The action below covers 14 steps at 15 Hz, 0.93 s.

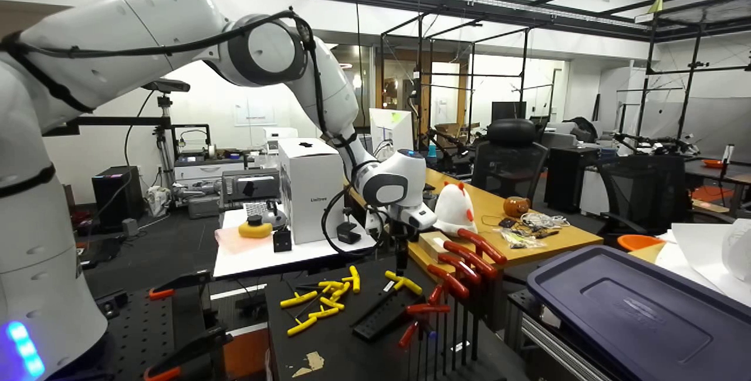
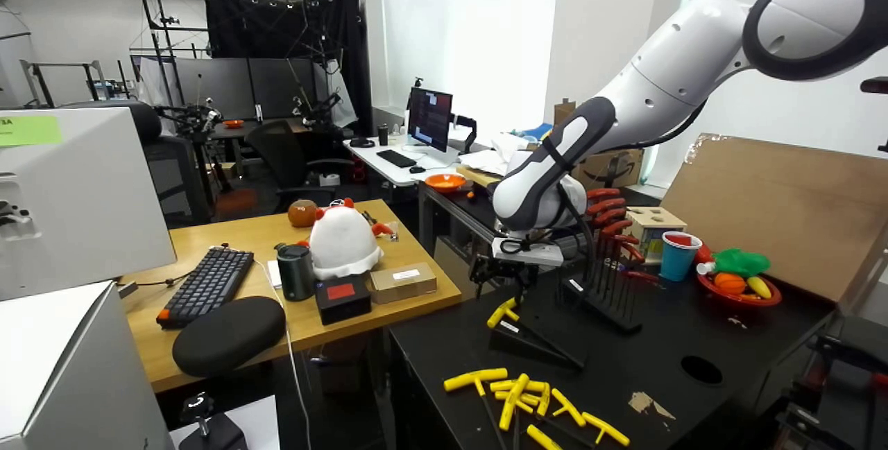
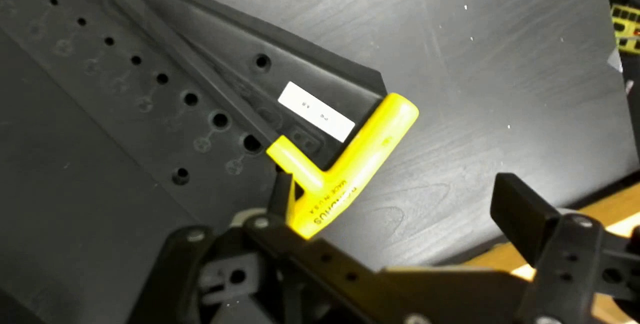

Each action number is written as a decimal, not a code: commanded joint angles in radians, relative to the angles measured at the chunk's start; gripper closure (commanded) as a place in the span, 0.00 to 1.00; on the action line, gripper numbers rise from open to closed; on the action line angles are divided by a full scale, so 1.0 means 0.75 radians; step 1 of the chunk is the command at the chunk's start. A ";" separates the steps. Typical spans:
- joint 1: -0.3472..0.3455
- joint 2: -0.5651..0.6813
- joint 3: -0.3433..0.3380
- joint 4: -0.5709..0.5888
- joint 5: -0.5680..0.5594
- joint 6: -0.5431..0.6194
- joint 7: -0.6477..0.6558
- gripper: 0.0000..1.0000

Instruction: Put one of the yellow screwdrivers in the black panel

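A yellow T-handled screwdriver [image 1: 405,283] lies slanted with its black shaft along a low black holder with a row of holes [image 1: 375,322]. The screwdriver [image 2: 501,313] also shows in an exterior view; its handle [image 3: 352,166] and the holder [image 3: 120,84] fill the middle and left of the wrist view. My gripper [image 1: 402,255] is open just above the handle. In the wrist view the gripper [image 3: 397,191] has its left fingertip beside the handle's near end; contact cannot be told. Its right fingertip stands apart. The black panel [image 2: 603,308] is this holder, beside a rack with upright red T-handles [image 1: 469,259].
Several loose yellow screwdrivers [image 1: 328,300] lie in a pile on the black table; the pile [image 2: 517,394] also shows in an exterior view. A bin with a dark purple lid [image 1: 639,310] stands beside it. A blue cup [image 2: 678,257] and an orange bowl [image 2: 735,297] stand behind the rack.
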 commanded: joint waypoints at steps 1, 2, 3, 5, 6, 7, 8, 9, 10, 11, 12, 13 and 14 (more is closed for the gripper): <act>0.022 -0.061 -0.036 -0.117 0.099 0.138 0.162 0.00; 0.029 -0.061 -0.054 -0.130 0.120 0.164 0.212 0.00; 0.039 -0.062 -0.073 -0.145 0.141 0.188 0.263 0.00; 0.064 -0.066 -0.112 -0.169 0.172 0.213 0.381 0.00; 0.084 -0.068 -0.136 -0.181 0.180 0.218 0.452 0.00; 0.099 -0.069 -0.153 -0.188 0.187 0.213 0.525 0.00; 0.116 -0.068 -0.171 -0.191 0.189 0.205 0.599 0.00; 0.133 -0.067 -0.186 -0.192 0.187 0.196 0.670 0.00; 0.147 -0.067 -0.196 -0.194 0.176 0.184 0.729 0.00; 0.164 -0.067 -0.206 -0.196 0.166 0.180 0.788 0.00; 0.169 -0.067 -0.205 -0.195 0.160 0.169 0.832 0.00; 0.175 -0.068 -0.204 -0.196 0.154 0.160 0.872 0.00; 0.179 -0.068 -0.201 -0.197 0.150 0.154 0.909 0.00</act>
